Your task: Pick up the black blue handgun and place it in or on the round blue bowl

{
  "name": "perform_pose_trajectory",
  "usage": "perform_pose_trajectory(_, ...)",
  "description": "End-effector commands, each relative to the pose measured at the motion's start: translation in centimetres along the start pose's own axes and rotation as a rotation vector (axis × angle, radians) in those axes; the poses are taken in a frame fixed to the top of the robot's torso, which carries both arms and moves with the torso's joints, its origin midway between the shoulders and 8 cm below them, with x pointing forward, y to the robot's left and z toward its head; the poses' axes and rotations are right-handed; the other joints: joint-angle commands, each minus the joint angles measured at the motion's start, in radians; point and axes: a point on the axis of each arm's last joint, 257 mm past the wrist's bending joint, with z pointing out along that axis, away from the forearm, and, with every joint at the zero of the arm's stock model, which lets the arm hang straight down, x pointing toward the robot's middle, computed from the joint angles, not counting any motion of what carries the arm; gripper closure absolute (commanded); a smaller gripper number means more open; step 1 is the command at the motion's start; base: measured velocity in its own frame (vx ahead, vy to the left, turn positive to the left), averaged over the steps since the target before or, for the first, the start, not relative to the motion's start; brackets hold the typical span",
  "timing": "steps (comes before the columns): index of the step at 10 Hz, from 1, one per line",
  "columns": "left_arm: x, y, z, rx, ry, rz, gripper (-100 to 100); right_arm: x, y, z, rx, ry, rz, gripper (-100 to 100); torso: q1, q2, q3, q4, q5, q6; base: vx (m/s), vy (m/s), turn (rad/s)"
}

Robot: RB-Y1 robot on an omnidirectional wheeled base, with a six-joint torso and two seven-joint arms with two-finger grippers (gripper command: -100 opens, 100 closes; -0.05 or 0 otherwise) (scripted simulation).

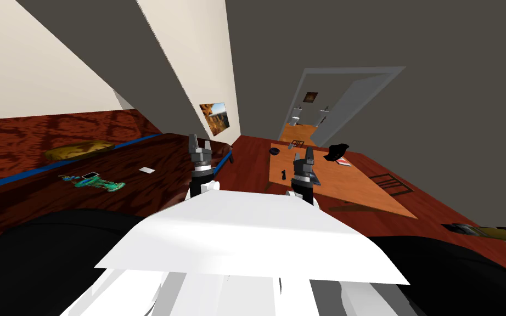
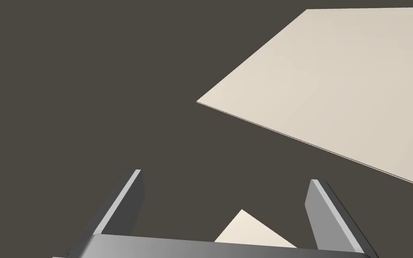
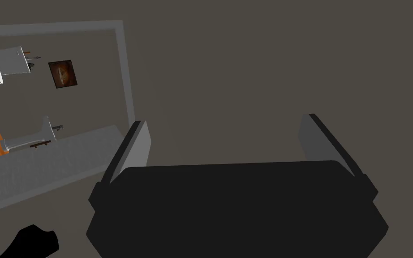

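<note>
- The orange table (image 1: 356, 186) stands ahead on our right, well apart from both arms. A reach from here would likely fall short, so we close in first.
- The black lump (image 1: 337, 152) at its far edge may be mistaken for the target.
- The left gripper (image 1: 200, 141) and the right gripper (image 1: 303, 153) are raised, fingers spread, holding nothing.
- A small dark object (image 1: 284, 174), probably the handgun, stands near the table's left edge. A dark round item (image 1: 274, 150) beyond it may be the bowl. We cannot confirm either colour.
</note>
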Motion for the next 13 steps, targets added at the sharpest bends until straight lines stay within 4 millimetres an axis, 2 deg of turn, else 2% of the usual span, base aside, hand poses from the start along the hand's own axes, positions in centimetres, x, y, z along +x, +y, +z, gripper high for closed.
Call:
perform_pose_trajectory(1,0.0,0.0,0.0,0.0,0.0,0.0,0,-0.1,-1.1,-0.1,0.031,0.02,-0.002,-100,0.0,0.0,0.0,0.0,0.0,0.0,0.049,0.036,0.028)
perform_pose_trajectory(4,0.0,0.0,0.0,0.0,0.0,0.0,0,-0.8,-3.8,-0.3,0.109,0.043,0.002,-100,0.007,-0.006,-0.003,-0.001,0.001,0.0,0.087,0.105,0.02)
perform_pose_trajectory(8,0.0,0.0,0.0,0.0,0.0,0.0,0,-3.1,-9.1,-1.0,0.267,0.036,0.025,-100,0.006,-0.009,-0.005,-0.002,0.001,0.0,0.139,0.101,0.009)
perform_pose_trajectory(9,0.0,0.0,0.0,0.0,0.0,0.0,0,-3.2,-9.3,-1.1,0.274,0.036,0.025,-100,0.006,-0.011,-0.006,-0.002,0.001,0.0,0.102,0.063,-0.006)
perform_pose_trajectory(10,0.0,0.0,0.0,0.0,0.0,0.0,0,-4.0,-10.9,-1.4,0.323,0.025,0.034,-100,0.004,-0.008,-0.005,-0.002,0.001,0.0,0.079,0.05,-0.004)
perform_pose_trajectory(11,0.0,0.0,0.0,0.0,0.0,0.0,0,-4.0,-10.9,-1.4,0.325,0.025,0.034,-100,0.003,-0.006,-0.004,-0.002,0.001,0.0,0.062,0.037,-0.006)
perform_pose_trajectory(12,0.0,0.0,0.0,0.0,0.0,0.0,0,-5.0,-12.5,-1.8,0.372,0.01,0.046,-100,0.002,-0.005,-0.003,-0.001,0.001,0.0,0.082,0.044,-0.015)
perform_pose_trajectory(13,0.0,0.0,0.0,0.0,0.0,0.0,0,-5.0,-12.6,-1.9,0.378,0.009,0.045,-100,0.003,-0.005,-0.003,-0.001,0.001,0.0,0.075,0.034,-0.011)
